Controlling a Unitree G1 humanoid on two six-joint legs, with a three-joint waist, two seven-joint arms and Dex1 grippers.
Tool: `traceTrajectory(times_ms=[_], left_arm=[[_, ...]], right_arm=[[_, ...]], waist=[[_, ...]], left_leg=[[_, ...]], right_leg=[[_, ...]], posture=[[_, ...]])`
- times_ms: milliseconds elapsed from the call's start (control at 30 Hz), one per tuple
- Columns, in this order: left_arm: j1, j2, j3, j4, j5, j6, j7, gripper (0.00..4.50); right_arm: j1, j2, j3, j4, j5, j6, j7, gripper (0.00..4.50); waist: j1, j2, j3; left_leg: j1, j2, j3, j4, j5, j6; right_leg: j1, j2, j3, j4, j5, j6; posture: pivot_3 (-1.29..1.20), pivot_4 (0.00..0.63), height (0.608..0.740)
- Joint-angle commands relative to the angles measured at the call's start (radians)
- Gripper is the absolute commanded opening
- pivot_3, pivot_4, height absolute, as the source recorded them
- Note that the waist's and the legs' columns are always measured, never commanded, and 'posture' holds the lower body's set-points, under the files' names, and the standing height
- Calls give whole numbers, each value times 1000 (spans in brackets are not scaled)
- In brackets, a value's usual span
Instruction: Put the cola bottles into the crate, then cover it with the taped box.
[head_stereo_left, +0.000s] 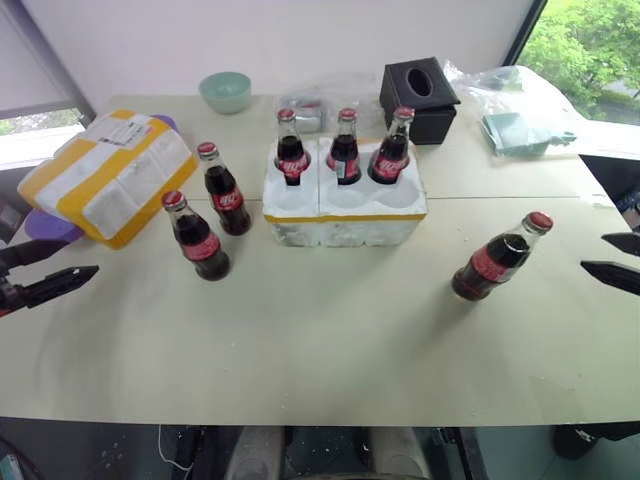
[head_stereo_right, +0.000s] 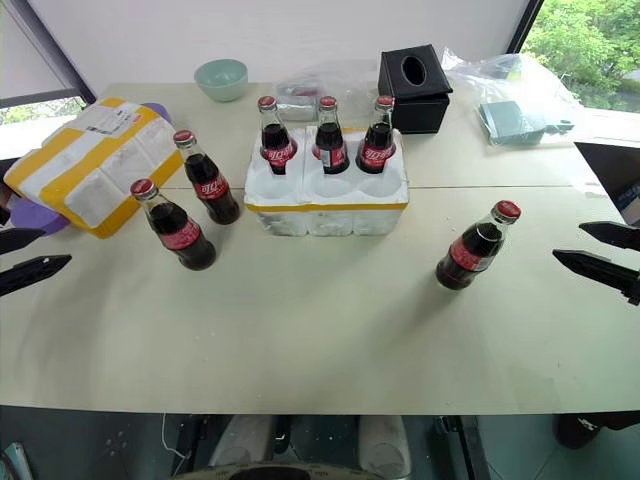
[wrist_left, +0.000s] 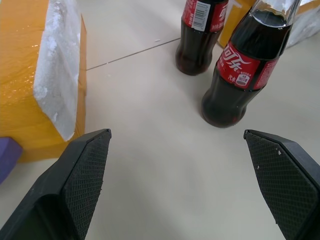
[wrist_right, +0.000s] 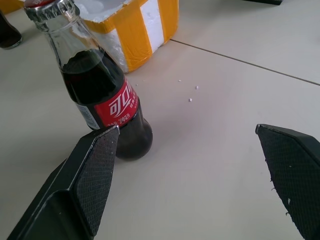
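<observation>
The white crate (head_stereo_left: 345, 212) with a yellow band stands mid-table, and three cola bottles (head_stereo_left: 344, 150) sit in its far row of wells. Its near wells are empty. Two more bottles (head_stereo_left: 197, 238) stand on the table left of the crate. One bottle (head_stereo_left: 497, 260) stands to the right. The taped box (head_stereo_left: 110, 175) lies at the far left. My left gripper (head_stereo_left: 80, 257) hovers open near the left edge, facing the two bottles (wrist_left: 240, 65). Low at the right edge, my right gripper (head_stereo_left: 593, 253) is open, and the lone bottle (wrist_right: 102, 95) stands just past one finger.
A black tissue box (head_stereo_left: 420, 98) stands behind the crate to the right, and a teal bowl (head_stereo_left: 225, 90) behind it to the left. Plastic bags (head_stereo_left: 520, 110) lie at the back right. A purple object (head_stereo_left: 45, 225) sticks out from under the taped box.
</observation>
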Motion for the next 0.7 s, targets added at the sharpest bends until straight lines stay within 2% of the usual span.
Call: traceTrajectory(times_ms=[33, 167, 433, 567, 700], left_arm=[[-4, 7, 9, -11, 8, -22, 2, 4457], [-17, 16, -6, -10, -11, 32, 5, 4457], [-21, 10, -17, -21, -3, 12, -12, 4490], [-34, 7, -37, -49, -15, 14, -28, 4490], [-50, 10, -77, -119, -47, 54, -51, 4490]], right_arm=[[-14, -17, -17, 3, 1, -21, 4, 4500], [-7, -18, -19, 8, 3, -12, 12, 4500], [4, -36, -39, -7, 1, -1, 27, 4500], [12, -61, -50, -5, 3, 8, 47, 4500], [-57, -127, -59, -6, 46, 68, 72, 4500]], waist=[[0, 0, 0], [0, 0, 0], [-1, 0, 0], [0, 0, 0], [0, 2, 0]], left_leg=[[0, 0, 0, 0, 0, 0], [0, 0, 0, 0, 0, 0], [0, 0, 1, 0, 0, 0], [0, 0, 1, 0, 0, 0], [0, 0, 2, 1, 0, 0]], right_leg=[[0, 0, 0, 0, 0, 0], [0, 0, 0, 0, 0, 0], [0, 0, 1, 0, 0, 0], [0, 0, 1, 0, 0, 0], [0, 0, 2, 0, 1, 1]], posture=[[0, 150, 739], [0, 150, 739], [0, 150, 739], [0, 150, 739], [0, 150, 739]])
